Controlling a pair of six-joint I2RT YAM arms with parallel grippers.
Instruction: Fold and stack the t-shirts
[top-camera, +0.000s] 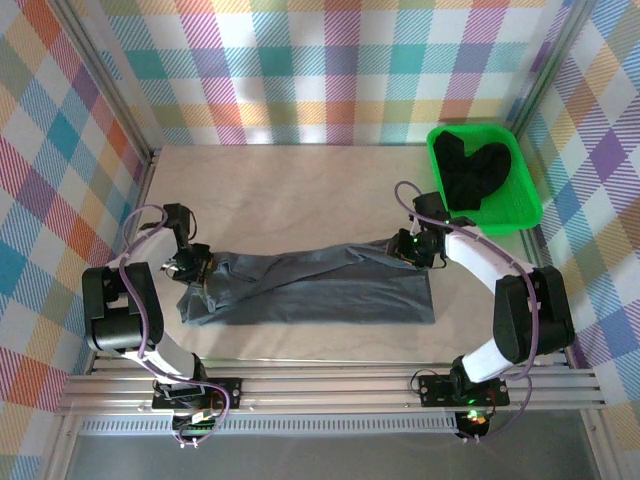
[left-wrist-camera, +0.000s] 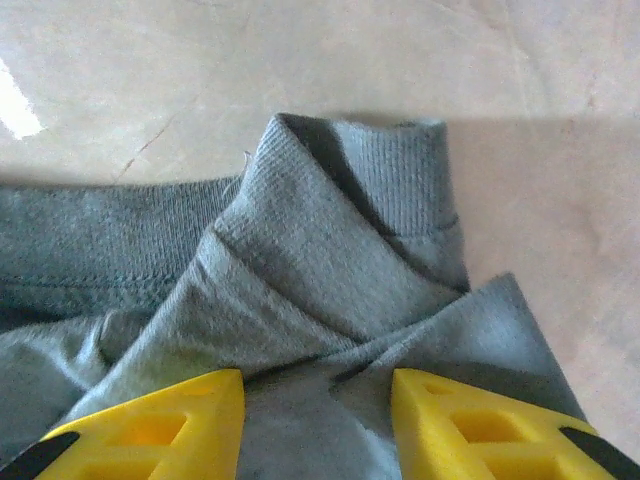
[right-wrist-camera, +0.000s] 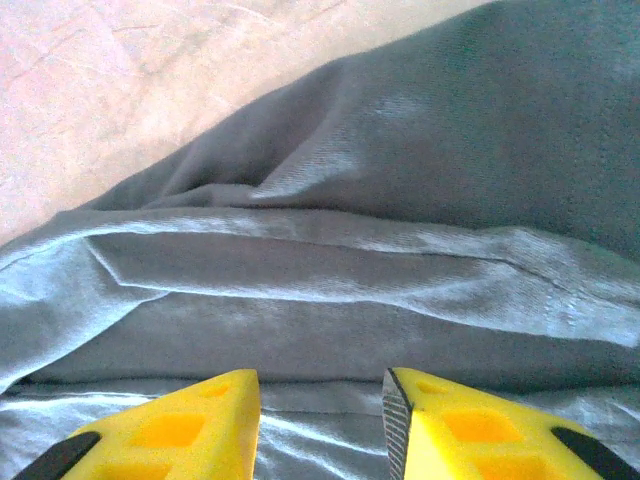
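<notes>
At the left end of the grey shirt (top-camera: 320, 290), the left claw (top-camera: 190, 268) stands released, low over a bunched, ribbed edge. In its wrist view the yellow fingers (left-wrist-camera: 160, 430) of the claw (left-wrist-camera: 318, 400) sit apart, with folds of the shirt (left-wrist-camera: 330, 270) lying between and ahead of them.

At the shirt's far right corner the right claw (top-camera: 412, 245) is also released. Its wrist view shows the claw (right-wrist-camera: 320, 400) with its fingers (right-wrist-camera: 180, 425) parted above creased cloth (right-wrist-camera: 400, 200).

The shirt lies as a long band across the near half of the table (top-camera: 300, 180), between the two arms. A green tray (top-camera: 528, 180) at the far right corner holds heaped black cloth (top-camera: 475, 175).
</notes>
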